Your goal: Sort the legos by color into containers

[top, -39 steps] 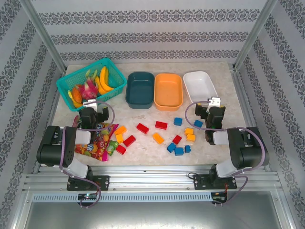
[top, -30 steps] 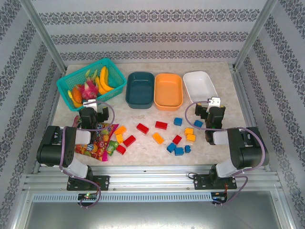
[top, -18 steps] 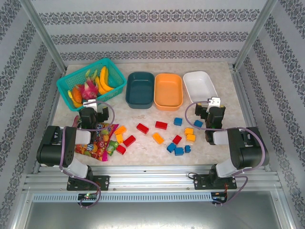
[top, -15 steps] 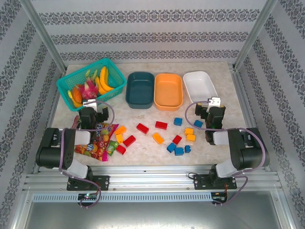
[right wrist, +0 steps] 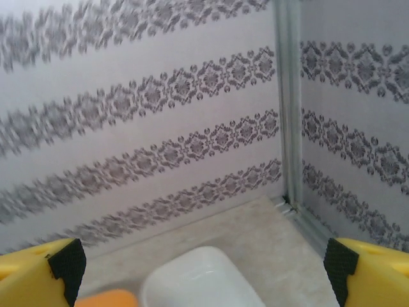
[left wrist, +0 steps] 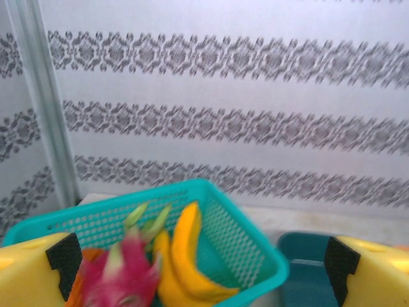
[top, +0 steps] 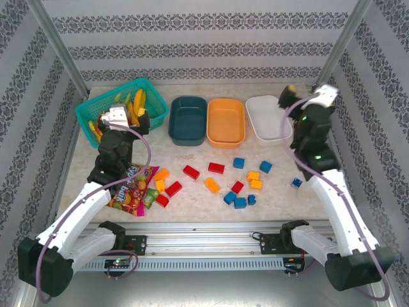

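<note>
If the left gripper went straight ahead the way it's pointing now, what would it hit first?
Probably the patterned back wall, beyond the turquoise mesh basket with the bananas and dragon fruit in it, straight ahead of the left gripper. It would pass over the rim toward the patterned wall.

- Your legos point(top: 191, 171) look like smooth, glossy plastic.
- Your containers point(top: 226, 121) are smooth plastic with a soft sheen.
- The tabletop point(top: 192, 198) looks like matt marbled stone.
- The basket point(top: 158, 110) is plastic mesh.
- The candy bag point(top: 131, 192) is shiny and crinkled.

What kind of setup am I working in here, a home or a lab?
Most likely a lab test cell, not a home: a marble-look table boxed in by wallpapered panels on aluminium posts, with sorting tubs and lego bricks staged on it.
</note>
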